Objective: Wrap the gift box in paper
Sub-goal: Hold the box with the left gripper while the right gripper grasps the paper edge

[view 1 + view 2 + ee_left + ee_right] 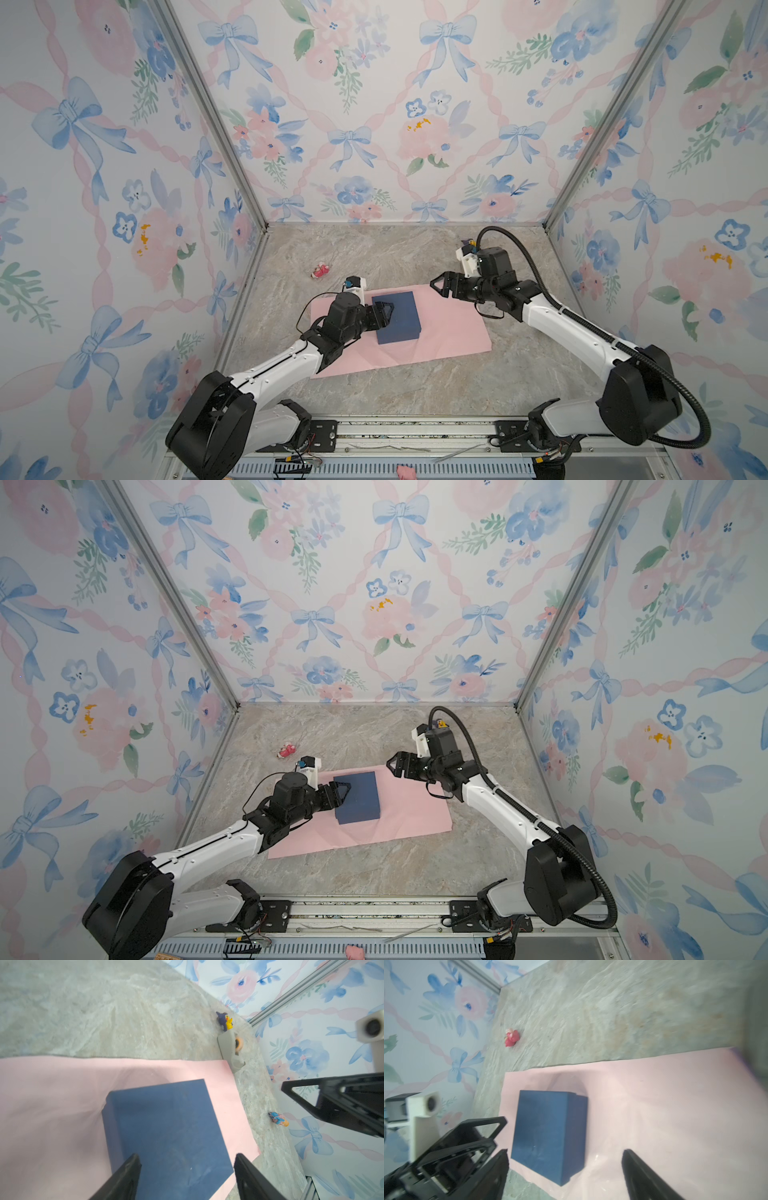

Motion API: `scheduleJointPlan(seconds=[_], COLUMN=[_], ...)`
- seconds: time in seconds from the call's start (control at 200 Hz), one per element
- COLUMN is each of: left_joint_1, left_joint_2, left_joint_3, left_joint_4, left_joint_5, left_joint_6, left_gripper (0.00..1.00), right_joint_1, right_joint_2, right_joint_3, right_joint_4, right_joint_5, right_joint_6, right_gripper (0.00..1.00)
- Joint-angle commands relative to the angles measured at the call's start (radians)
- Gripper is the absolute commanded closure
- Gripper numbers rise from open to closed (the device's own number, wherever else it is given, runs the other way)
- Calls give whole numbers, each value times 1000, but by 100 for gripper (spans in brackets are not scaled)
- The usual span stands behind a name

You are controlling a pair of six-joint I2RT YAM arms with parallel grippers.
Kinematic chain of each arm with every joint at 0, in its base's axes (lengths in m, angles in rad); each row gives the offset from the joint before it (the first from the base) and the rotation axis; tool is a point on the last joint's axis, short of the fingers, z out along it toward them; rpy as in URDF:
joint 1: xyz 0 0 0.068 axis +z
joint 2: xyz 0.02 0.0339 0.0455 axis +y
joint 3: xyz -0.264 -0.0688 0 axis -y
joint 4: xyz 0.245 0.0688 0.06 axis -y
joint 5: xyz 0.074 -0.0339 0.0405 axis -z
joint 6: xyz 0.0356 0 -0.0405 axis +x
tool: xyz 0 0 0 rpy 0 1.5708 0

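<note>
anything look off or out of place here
The gift box sits off-centre on the paper, crowding its far edge, with much more sheet toward the near side. Nothing looks spilled or damaged.

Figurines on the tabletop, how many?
3: red figurine back left; purple-and-yellow figurine back right by the tape dispenser; blue figurine by the right wall. Others may be hidden.

**Gift box (397, 318) on wrapping paper (451, 334), both top views.**
The navy-blue box (357, 798), matte, low and closed under its lid, rested flat about midway along the sheet's length, close to the far long edge. The paper (409, 818) lay spread pink face up on the marble-patterned tabletop (415, 257), faintly creased and turned slightly askew to the table's edges.
</note>
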Motion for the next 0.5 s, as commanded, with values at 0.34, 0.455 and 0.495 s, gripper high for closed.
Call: scheduleJointPlan(seconds=[0.34,0.455,0.495], left_joint_1=[-21,-22,-21], left_joint_2=[261,324,334], left_joint_3=[216,203,196], left_joint_4=[-106,-106,-105], left_joint_5=[165,170,172], left_joint_6=[181,185,182], left_gripper=[36,36,36], right_joint_1=[-390,-392,-394], right_joint_2=[216,249,278], right_joint_3=[-14,-4,-9], right_joint_4=[-281,-339,-359], right_joint_5=[-145,-146,-143], right_joint_6=[-315,-318,-316], right_gripper=[14,15,15])
